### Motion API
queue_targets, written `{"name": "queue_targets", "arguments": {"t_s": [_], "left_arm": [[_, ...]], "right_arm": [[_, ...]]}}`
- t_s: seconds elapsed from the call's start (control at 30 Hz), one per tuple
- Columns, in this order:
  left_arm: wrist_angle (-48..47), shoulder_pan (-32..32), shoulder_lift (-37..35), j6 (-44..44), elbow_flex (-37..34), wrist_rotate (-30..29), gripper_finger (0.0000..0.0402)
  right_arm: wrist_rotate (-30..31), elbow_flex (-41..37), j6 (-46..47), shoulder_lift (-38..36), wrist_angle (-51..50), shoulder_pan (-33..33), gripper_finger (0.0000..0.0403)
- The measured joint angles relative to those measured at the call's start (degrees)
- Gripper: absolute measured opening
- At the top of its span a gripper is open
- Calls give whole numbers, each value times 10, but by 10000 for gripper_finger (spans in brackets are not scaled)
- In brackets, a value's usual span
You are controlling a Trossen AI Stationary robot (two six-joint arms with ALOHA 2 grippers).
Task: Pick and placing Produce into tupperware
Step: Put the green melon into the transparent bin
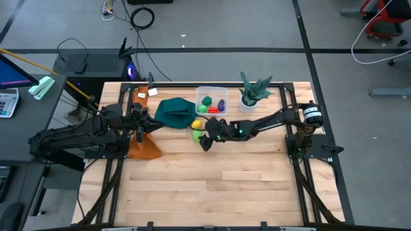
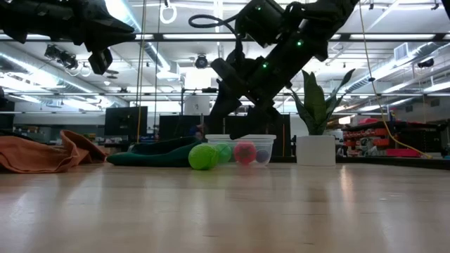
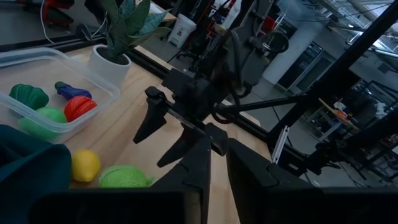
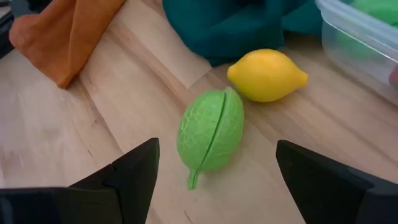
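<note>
Light green and ribbed, the toy cabbage (image 4: 211, 135) lies on the wooden table (image 1: 212, 186), squarely between the two spread fingers of the right gripper (image 4: 214, 180). The fingers stand wide apart on either side of it, released, and neither touches it. In the high view the right gripper (image 1: 207, 141) hovers just right of this piece (image 1: 196, 135), and the low view shows it raised above the board.

Just beside the cabbage, on its far side, rests the yellow lemon (image 4: 267, 74); the two look to be touching or nearly so. Immediately far and right of the lemon sits the clear tupperware (image 1: 212, 90), holding three or four pieces: a dark green one (image 3: 27, 96), a lighter green one (image 3: 43, 116), a red one (image 3: 79, 107) and a purple one (image 3: 69, 91). The lemon and the cabbage are both outside it.

A teal cloth (image 1: 173, 113) lies bunched left of the container, its edge close to the lemon. Farther left an orange cloth (image 1: 144, 145) is spread on the board. A potted plant (image 1: 252, 92) in a white pot stands right of the container, near the table's far edge.

The left gripper (image 1: 137, 123) hangs over the table's left side, above the orange cloth, its fingers nearly clenched with only a narrow slit between them, grasping nothing.
</note>
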Motion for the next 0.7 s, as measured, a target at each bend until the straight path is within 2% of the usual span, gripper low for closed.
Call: {"name": "queue_targets", "arguments": {"t_s": [0.2, 0.7], "left_arm": [[0, 0, 1, 0, 0, 0, 59], [0, 0, 1, -17, 0, -1, 60]], "right_arm": [[-39, 17, 0, 38, 17, -7, 284], [-72, 192, -58, 174, -76, -7, 283]]}}
